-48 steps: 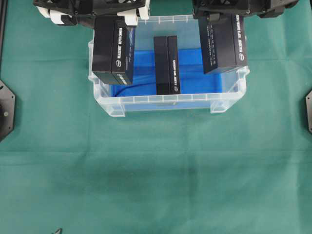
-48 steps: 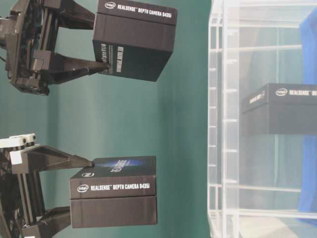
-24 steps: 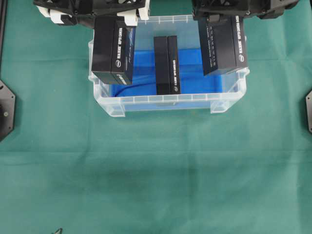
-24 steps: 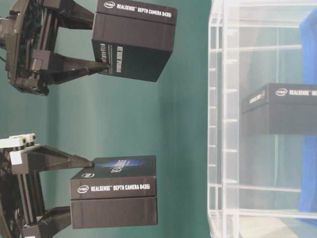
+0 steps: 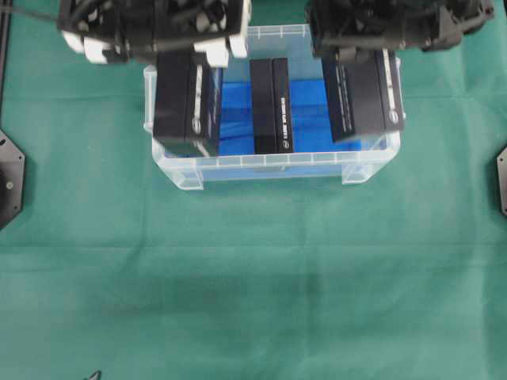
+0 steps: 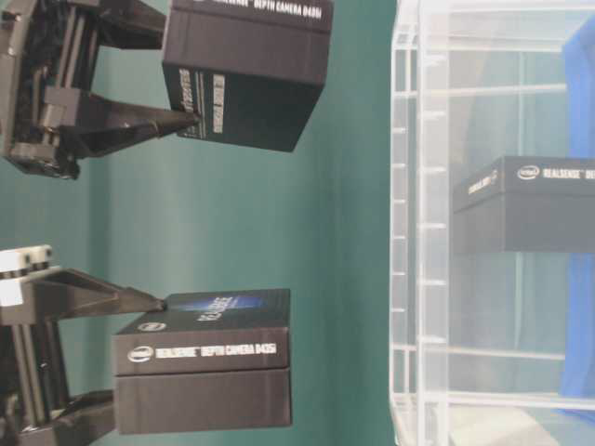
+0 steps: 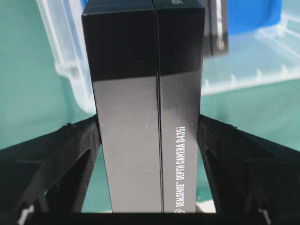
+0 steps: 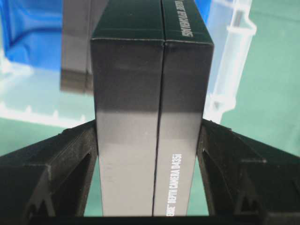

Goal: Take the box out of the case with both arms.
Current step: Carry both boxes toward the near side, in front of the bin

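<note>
Both of my grippers hold a black box above the clear case [image 5: 273, 168]. My left gripper [image 5: 190, 57], the one with white parts, is shut on a box [image 5: 186, 103] over the case's left wall. My right gripper [image 5: 363, 54] is shut on another box [image 5: 364, 95] over the case's right side. A third box [image 5: 271, 105] stands on edge in the middle of the case. In the left wrist view the fingers [image 7: 75, 154] press both flanks of the box [image 7: 145, 108]. In the right wrist view the fingers [image 8: 229, 159] likewise clamp the box [image 8: 150, 93]. In the table-level view both held boxes [image 6: 204, 372] [image 6: 246, 74] hang well apart from the case wall [image 6: 418, 279].
A blue sheet [image 5: 313, 103] lines the case floor. Green cloth [image 5: 253, 285] covers the table around it. Black mounts sit at the left edge [image 5: 9, 178] and the right edge [image 5: 501, 180].
Both arms have shifted their boxes slightly toward the case's front wall. The box inside the case has not moved.
</note>
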